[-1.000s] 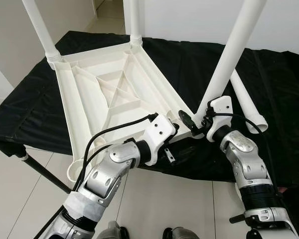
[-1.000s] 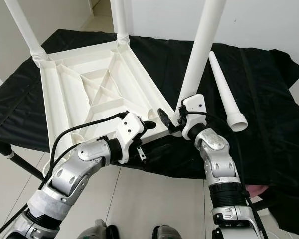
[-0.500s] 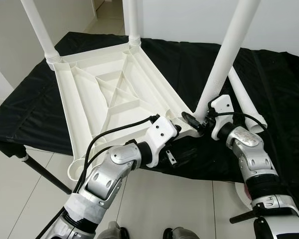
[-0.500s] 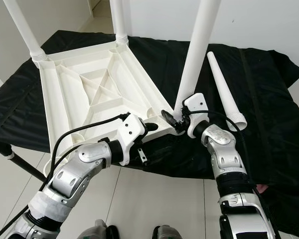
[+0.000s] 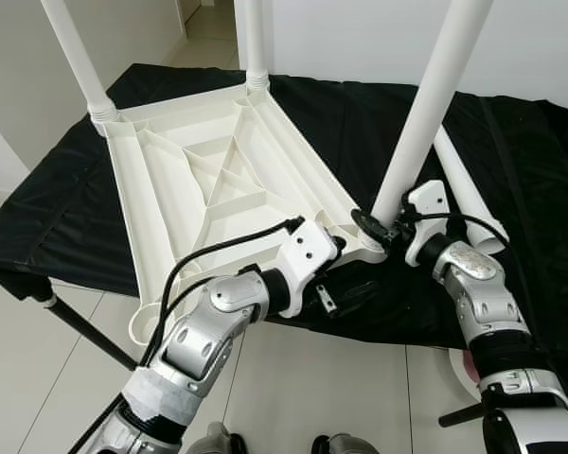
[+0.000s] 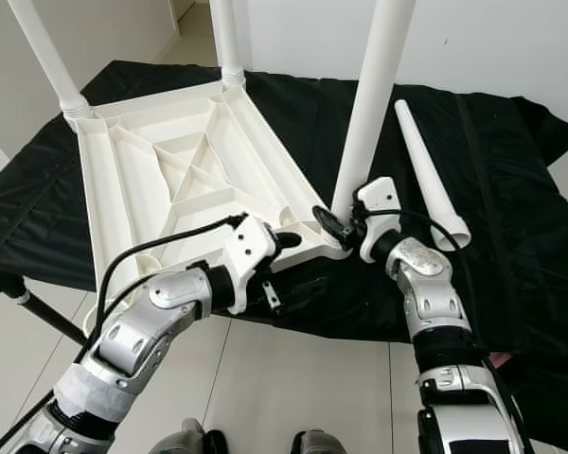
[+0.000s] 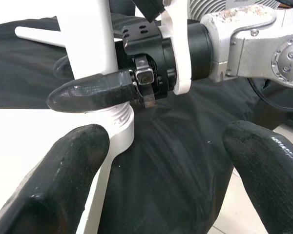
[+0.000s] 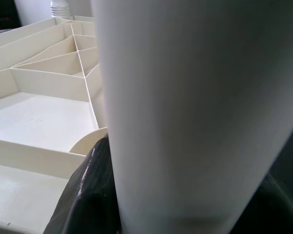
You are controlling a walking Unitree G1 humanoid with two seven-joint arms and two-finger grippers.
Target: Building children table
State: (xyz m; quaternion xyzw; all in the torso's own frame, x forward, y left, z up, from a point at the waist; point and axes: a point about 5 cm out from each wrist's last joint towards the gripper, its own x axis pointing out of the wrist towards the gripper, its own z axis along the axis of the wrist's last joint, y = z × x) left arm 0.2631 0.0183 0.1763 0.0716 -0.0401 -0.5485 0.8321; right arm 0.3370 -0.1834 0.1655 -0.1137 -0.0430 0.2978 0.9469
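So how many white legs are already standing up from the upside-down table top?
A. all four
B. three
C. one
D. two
B: three legs rise from corners of the table top, the right gripper shut on the nearest leg, while a fourth leg lies loose on the black cloth.

My left gripper (image 7: 161,170) fingers spread wide; right gripper (image 7: 95,92) finger pressed against white leg (image 7: 90,39) above threaded socket (image 7: 119,127).

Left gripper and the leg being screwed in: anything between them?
Between the open left gripper and the near-corner leg the left wrist view shows black cloth, the tabletop's threaded corner socket and the right gripper's finger.
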